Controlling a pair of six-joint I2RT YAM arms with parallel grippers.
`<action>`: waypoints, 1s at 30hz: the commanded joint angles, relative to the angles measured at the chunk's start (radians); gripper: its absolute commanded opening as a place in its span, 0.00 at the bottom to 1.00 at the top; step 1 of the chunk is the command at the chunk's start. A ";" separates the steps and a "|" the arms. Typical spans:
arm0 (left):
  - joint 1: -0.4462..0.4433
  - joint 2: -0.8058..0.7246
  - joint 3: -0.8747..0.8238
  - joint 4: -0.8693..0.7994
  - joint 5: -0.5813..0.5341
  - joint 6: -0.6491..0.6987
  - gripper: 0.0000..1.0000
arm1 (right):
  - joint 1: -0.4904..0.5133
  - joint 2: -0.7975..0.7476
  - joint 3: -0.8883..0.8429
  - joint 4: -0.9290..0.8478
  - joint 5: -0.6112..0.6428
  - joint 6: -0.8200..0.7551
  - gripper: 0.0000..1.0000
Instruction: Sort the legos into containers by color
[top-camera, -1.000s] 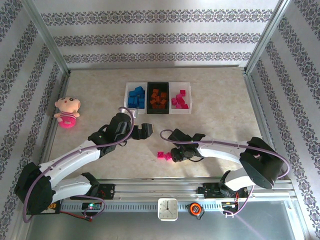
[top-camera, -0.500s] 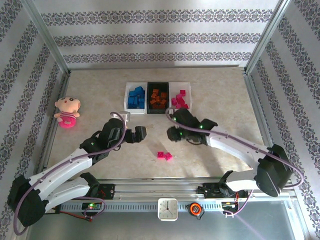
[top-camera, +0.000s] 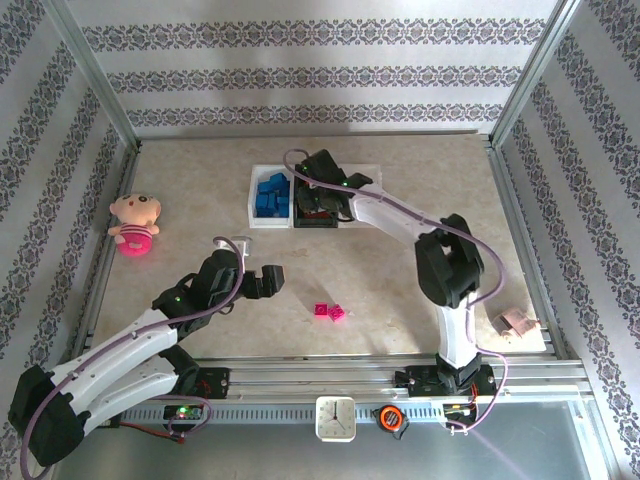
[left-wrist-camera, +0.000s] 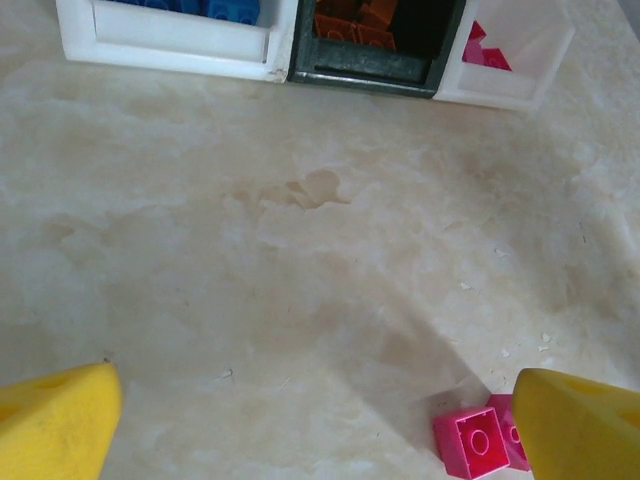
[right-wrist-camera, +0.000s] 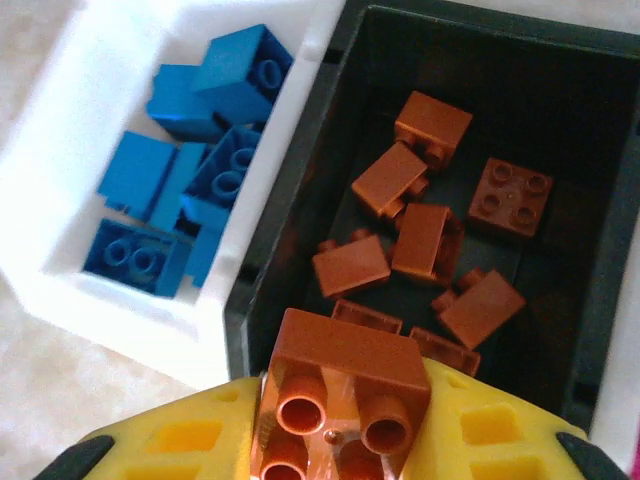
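- Pink plush doll (top-camera: 134, 225) lies far left, well apart from the containers.
- Left gripper (left-wrist-camera: 320, 425) is spread wide over the bare table (left-wrist-camera: 300, 250), with two magenta legos (left-wrist-camera: 468, 443) beside its right finger.
- Right gripper (right-wrist-camera: 340, 440) pinches an orange lego (right-wrist-camera: 345, 365) above the black container (right-wrist-camera: 262, 270).

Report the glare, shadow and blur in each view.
Top external: even light, sharp throughout. Left wrist: a soft shadow runs across the table toward the pink bricks; the yellow fingers are blurred. Right wrist: the white bin is washed out; the held orange brick looks slightly soft.
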 joint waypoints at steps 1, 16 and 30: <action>0.007 -0.015 -0.018 -0.028 0.015 -0.023 1.00 | -0.019 0.059 0.082 -0.041 0.058 -0.005 0.32; 0.007 -0.056 -0.038 -0.032 -0.025 -0.028 1.00 | -0.036 -0.085 -0.009 -0.013 -0.002 0.010 0.62; 0.010 -0.063 -0.035 -0.014 -0.052 -0.021 1.00 | 0.140 -0.644 -0.727 -0.051 -0.095 -0.010 0.66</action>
